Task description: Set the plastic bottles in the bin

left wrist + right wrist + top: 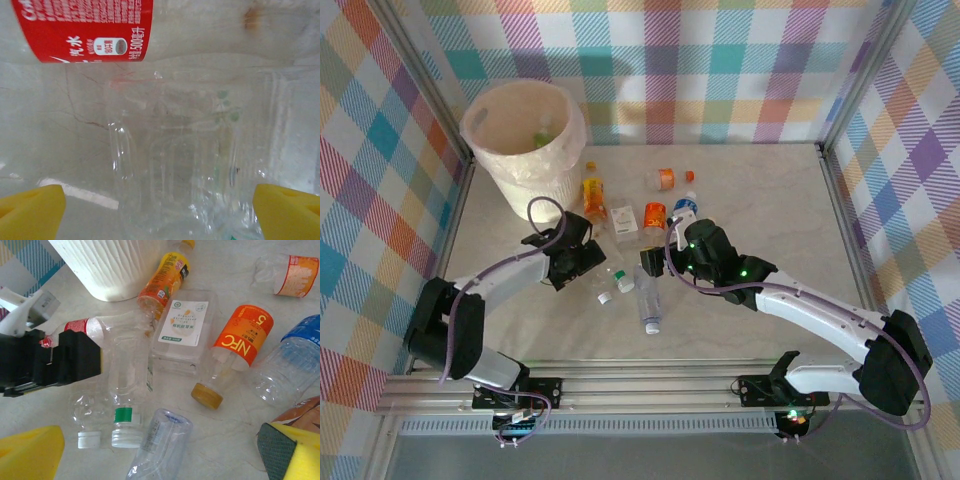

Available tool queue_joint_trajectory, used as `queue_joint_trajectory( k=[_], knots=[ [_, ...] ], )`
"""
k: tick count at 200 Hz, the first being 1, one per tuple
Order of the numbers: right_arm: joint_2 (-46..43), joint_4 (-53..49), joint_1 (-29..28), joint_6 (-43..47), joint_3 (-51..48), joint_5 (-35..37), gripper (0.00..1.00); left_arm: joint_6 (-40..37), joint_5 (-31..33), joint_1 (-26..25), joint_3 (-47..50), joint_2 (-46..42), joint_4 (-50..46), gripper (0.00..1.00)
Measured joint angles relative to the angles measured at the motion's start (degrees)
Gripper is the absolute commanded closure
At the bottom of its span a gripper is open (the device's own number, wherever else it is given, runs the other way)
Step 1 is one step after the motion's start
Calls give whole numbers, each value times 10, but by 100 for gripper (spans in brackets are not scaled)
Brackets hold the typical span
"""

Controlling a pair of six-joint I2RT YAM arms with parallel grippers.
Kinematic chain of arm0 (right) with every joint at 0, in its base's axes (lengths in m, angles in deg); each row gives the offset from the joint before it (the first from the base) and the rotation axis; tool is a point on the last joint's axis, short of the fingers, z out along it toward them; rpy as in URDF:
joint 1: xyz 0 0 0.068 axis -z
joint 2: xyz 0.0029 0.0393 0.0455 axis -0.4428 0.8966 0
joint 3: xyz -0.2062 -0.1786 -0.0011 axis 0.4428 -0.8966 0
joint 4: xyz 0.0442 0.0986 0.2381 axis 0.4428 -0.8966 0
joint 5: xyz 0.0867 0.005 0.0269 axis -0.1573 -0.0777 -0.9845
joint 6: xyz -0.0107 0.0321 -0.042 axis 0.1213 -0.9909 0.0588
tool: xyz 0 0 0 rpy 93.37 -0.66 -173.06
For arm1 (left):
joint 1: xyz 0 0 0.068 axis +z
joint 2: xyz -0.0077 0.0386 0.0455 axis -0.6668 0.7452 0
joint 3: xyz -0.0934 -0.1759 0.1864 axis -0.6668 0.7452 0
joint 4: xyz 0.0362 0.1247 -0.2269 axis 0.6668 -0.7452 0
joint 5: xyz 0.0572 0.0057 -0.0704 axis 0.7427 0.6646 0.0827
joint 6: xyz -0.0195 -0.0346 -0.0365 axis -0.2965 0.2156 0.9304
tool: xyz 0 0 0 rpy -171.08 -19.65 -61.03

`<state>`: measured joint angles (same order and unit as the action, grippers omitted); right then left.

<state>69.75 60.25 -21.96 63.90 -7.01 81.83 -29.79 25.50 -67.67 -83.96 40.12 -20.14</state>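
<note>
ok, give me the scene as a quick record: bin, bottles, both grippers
bin: upright, bag-lined, far left of the table
plastic bottles: lying loose mid-table
left gripper: open, fingers either side of a clear bottle
right gripper: open, holding nothing, above the bottles

- The bin, cream-white and bag-lined, stands upright at my far-left corner.
- The plastic bottles lie scattered on their sides mid-table, near it.
- I see a clear, white-capped bottle beside a red-labelled one.
- An orange NFC bottle lies just beside a square clear one.
</note>
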Motion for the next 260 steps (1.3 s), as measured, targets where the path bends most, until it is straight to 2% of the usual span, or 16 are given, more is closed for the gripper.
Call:
queue_joint_trajectory(
  k=[33,72,124,149,197,260],
  knots=[
    [0,-8,0,-1,0,-2,0,12,-4,0,21,25,37,15],
    [-8,3,0,2,-6,-10,0,17,-5,0,40,43,66,16],
    [-16,30,0,2,-23,-30,0,16,3,0,38,56,63,25],
    [-16,33,0,-1,-25,-22,0,12,8,0,41,55,61,26],
    [-14,28,0,-35,-29,37,0,-1,7,0,54,43,71,32],
    [-7,-60,1,-187,-58,129,0,-16,3,-2,78,4,96,36]
  ],
)
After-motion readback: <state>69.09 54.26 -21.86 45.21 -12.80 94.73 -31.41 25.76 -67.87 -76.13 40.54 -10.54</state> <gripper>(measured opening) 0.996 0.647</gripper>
